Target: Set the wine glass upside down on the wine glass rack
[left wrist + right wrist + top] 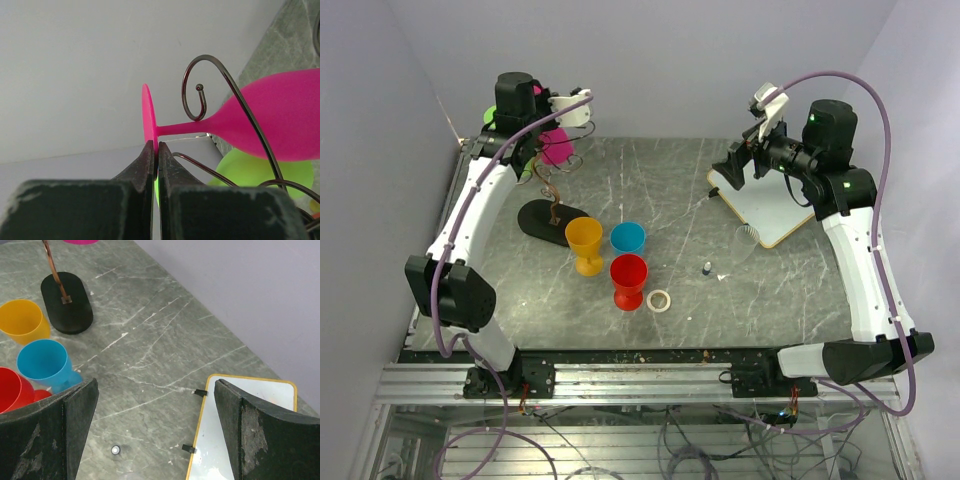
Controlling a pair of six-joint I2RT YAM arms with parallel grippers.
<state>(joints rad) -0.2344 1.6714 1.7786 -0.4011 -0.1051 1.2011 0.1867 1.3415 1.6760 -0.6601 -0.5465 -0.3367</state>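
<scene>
Step looks like the hang itself: glass is at the rack, release not yet done.

Table (pixel 740 300): wine glass rack (pixel 552 205) stands far left, black oval base down, wire curls on top. Right gripper (pixel 155 385) is idle over the whiteboard (pixel 770 205) far right, fingers spread wide, nothing between them.

Pink wine glass (pixel 280 120) is up among the curls, off the table. Its bowl points toward the table and its foot away, so I read it as inverted. A green glass (pixel 250 167) sits just beside the bowl.

Left gripper (pixel 156 150) has its fingers pinching the rim of the foot disc. The stem crosses behind one spiral curl. I can't tell whether it's seated in the hook.

Next move: confirm the foot rests on the wire, then open the fingers and back out without snagging the curl. The foot is thin, so slip risk is high.
</scene>
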